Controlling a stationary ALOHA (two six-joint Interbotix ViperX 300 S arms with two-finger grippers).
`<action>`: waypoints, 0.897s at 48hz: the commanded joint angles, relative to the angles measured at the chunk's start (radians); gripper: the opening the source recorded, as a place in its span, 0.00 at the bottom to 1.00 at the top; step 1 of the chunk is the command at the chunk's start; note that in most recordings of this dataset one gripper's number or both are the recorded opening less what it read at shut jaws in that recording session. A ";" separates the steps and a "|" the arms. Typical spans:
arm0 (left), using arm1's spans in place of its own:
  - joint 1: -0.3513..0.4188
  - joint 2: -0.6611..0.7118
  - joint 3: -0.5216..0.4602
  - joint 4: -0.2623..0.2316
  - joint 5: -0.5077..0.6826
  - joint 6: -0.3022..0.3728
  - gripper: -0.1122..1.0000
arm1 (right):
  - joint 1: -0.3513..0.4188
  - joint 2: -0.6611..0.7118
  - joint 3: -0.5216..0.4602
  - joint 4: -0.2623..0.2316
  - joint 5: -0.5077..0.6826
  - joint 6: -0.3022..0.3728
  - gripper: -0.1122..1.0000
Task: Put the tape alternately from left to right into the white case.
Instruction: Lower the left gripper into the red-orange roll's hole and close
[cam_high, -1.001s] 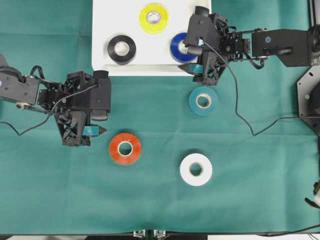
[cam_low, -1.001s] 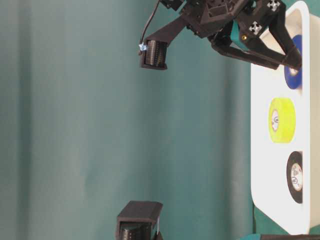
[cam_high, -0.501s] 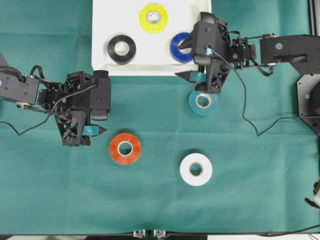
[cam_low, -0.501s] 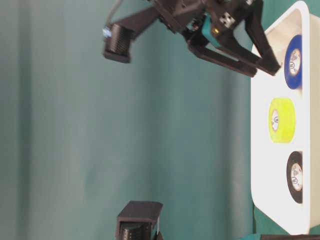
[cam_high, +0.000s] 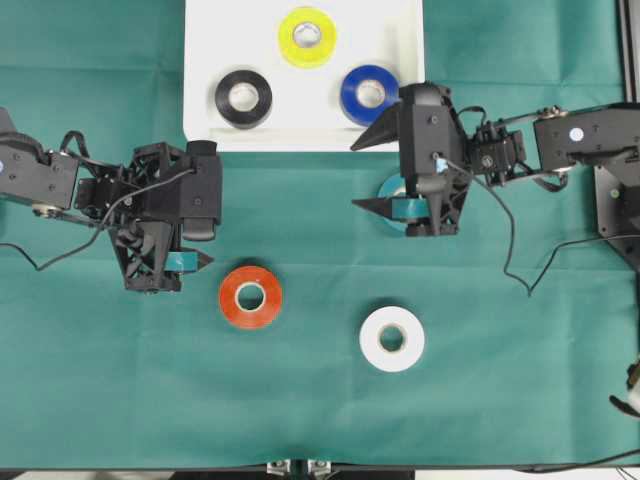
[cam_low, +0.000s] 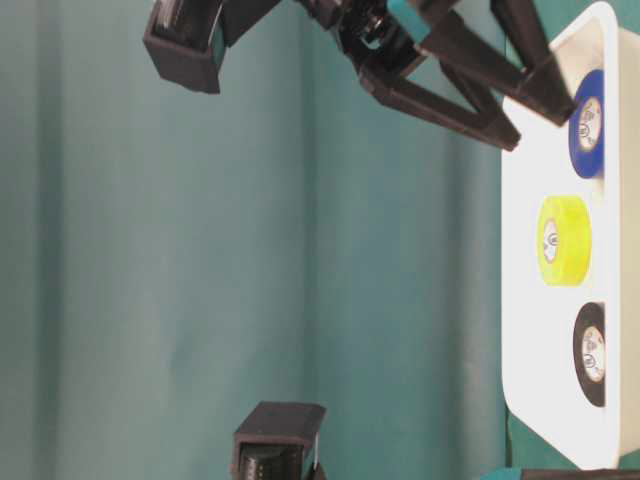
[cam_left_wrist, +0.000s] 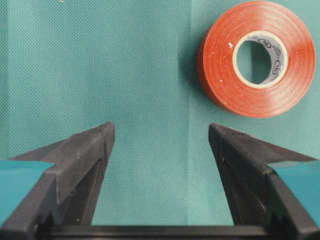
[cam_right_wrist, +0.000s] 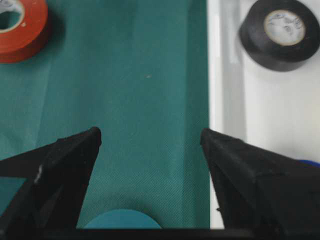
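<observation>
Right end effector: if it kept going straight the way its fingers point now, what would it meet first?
Judging by the overhead view, the right end effector points left across the green cloth, fingers wide open. That line looks free at first; the left arm's end effector lies further along, slightly lower. The teal roll sits beneath it, not ahead. Height is unclear.

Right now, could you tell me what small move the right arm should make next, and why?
Probably hold the right gripper about still, clear of the case: it is the left arm's turn to take the orange-red roll, and three rolls already lie in the white case.
</observation>
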 joint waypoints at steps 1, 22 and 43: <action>-0.003 -0.020 -0.015 -0.003 -0.006 -0.002 0.94 | -0.002 -0.020 -0.005 -0.002 -0.009 0.000 0.87; -0.044 0.023 -0.074 -0.003 -0.038 -0.141 0.94 | -0.002 -0.009 -0.003 -0.002 -0.011 -0.002 0.87; -0.072 0.110 -0.126 -0.003 -0.038 -0.305 0.94 | -0.002 -0.008 0.011 -0.002 -0.009 -0.003 0.87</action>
